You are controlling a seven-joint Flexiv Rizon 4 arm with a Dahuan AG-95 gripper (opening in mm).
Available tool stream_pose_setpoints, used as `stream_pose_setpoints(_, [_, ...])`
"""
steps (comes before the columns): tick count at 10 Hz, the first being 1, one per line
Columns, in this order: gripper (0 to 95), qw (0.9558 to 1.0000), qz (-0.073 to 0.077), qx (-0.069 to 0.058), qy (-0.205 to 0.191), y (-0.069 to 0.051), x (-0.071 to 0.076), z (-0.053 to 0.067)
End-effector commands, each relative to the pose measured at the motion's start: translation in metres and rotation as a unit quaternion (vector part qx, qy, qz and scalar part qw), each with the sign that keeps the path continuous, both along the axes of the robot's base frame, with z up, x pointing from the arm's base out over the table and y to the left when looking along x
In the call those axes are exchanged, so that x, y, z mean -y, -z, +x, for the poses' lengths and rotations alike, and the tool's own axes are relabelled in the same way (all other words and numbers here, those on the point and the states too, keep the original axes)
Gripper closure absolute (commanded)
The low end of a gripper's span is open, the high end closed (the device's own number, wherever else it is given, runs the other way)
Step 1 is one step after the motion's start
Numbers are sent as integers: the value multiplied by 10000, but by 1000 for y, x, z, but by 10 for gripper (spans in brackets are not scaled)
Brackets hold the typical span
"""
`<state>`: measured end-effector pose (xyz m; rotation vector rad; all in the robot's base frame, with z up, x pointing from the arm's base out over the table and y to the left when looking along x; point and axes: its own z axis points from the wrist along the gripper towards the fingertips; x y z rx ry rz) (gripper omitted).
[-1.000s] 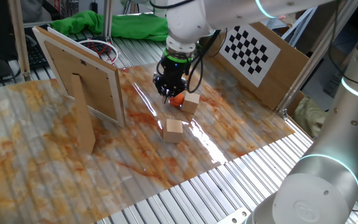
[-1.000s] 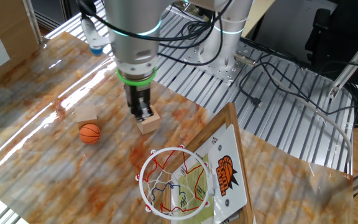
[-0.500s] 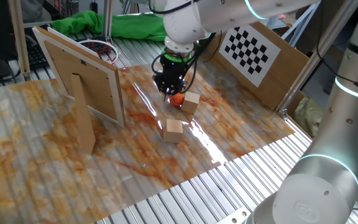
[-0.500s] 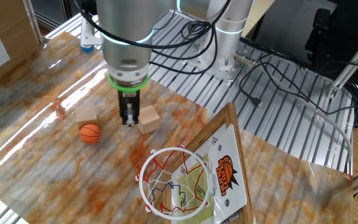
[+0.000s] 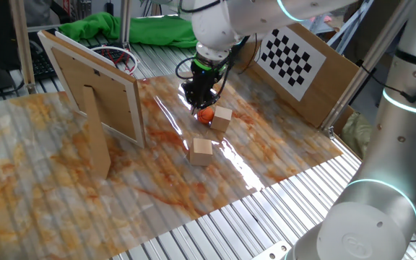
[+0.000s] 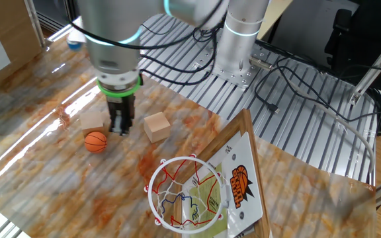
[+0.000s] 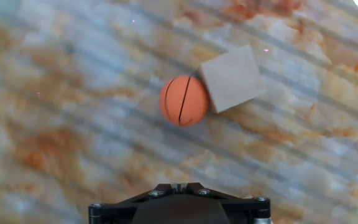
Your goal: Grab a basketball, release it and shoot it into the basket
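Note:
The orange basketball lies on the marbled tabletop, touching a tan wooden cube. It also shows in the other fixed view and in the hand view, a little above centre. My gripper hangs well above the table beside the ball, between it and the second cube; its fingers look close together and hold nothing. It also shows in the first fixed view. The basket, a white ring with red, white and blue net, is fixed to the upright wood-framed panel.
A cube touches the ball's right side in the hand view. Another cube sits nearer the front. A checkerboard-marked brown board leans at the back right. Green cloth lies behind the table.
My gripper has moved away from the second cube towards the ball and the cube next to it. The ball and both cubes have stayed in place.

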<state>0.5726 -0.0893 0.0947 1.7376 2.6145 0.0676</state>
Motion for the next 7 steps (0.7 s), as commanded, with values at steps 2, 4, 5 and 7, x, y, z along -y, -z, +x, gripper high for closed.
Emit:
stream_pose_setpoints(2, [570, 9970, 80, 266, 716, 5, 21, 10])
stream_pose_setpoints(4, [380, 9949, -63, 328, 953, 9, 26, 16])
stream_pose_setpoints(5, [380, 9941, -186, 337, 1012, 12, 30, 19])
stream_pose_setpoints(7, [380, 9884, -149, 399, 1459, 17, 37, 23])
